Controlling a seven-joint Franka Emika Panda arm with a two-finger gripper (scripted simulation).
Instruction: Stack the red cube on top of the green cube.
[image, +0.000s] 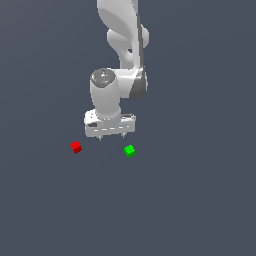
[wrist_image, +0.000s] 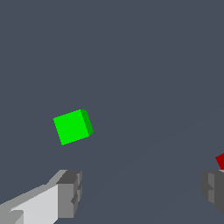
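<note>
- Exterior view: the white Panda arm (image: 122, 45) comes down from the upper edge of the frame and ends in the gripper (image: 112, 137), which hangs over the plain dark grey floor (image: 200, 200).
- Gripper body is broad and white; two short fingertips (image: 101, 137) poke out below it, spaced well apart across the width of the hand.
- Wrist view confirms it: one grey finger pad (wrist_image: 70, 192) sits at one side of the frame and the other at the opposite edge, with bare floor showing across the wide gap between them. Jaws spread wide, nothing held.
- Red cube (image: 76, 147): lies on the floor toward the exterior view's left of the gripper, lower in the frame than the fingertips. Apart from the gripper, not touching it.
- Green cube (image: 129, 150): lies on the floor toward the exterior view's right, just below and slightly right of the gripper's right end. Also free of the fingers.
- The two cubes are well apart from each other, roughly level in the exterior frame, with the gripper between and above them. Red is not stacked on green.
- Wrist view: green cube (wrist_image: 73, 127) fully visible, slightly tilted in the frame, beyond the pads. Red cube (wrist_image: 221, 161) only partly visible, cut off by the frame edge just by the far pad.
- Height of the fingertips over the floor: cannot tell from either view.
</note>
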